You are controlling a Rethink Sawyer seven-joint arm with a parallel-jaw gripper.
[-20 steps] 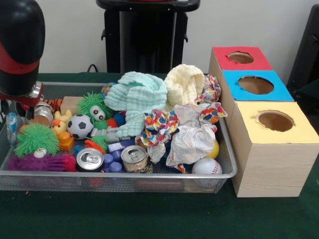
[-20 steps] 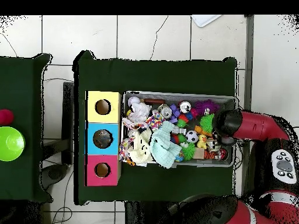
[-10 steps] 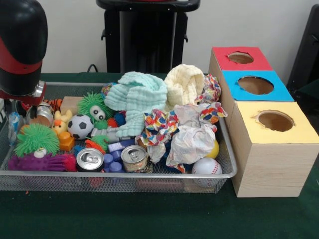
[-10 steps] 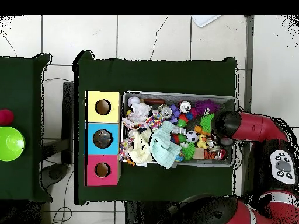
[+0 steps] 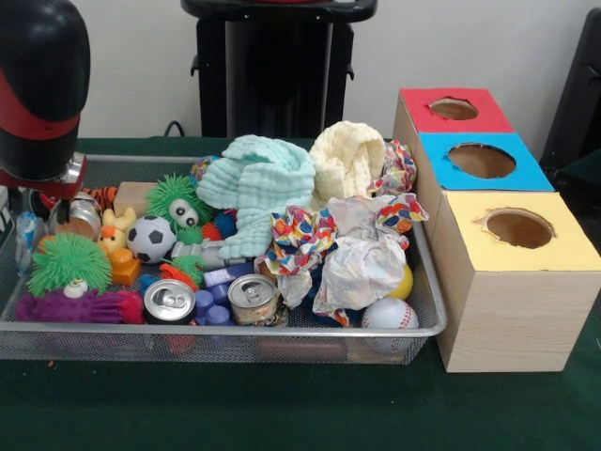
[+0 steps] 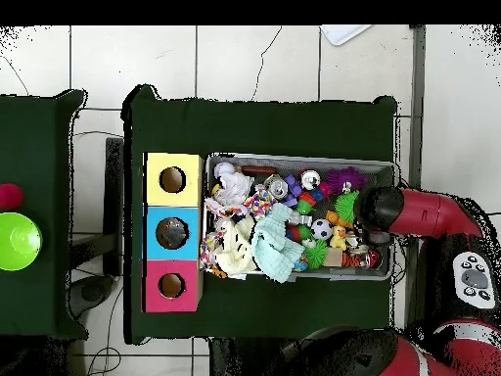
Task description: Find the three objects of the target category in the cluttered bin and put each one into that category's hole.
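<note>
We see claw [image 5: 28, 221] low at bin [image 5: 225, 340] end farthest from boxes; cannot tell its state. Two cans [image 5: 170, 302] at bin's front edge: light, stiff, slippery; we judge side grip best. Category unknown

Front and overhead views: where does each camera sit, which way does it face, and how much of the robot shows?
Front view: low across the table, facing the mesh bin and sorting box; the arm's black-and-red end shows at left.
Overhead view: above, looking straight down; the red arm reaches over the bin's right end.
Shared: bin, sorting box, soccer ball, turned half round between views.
</note>
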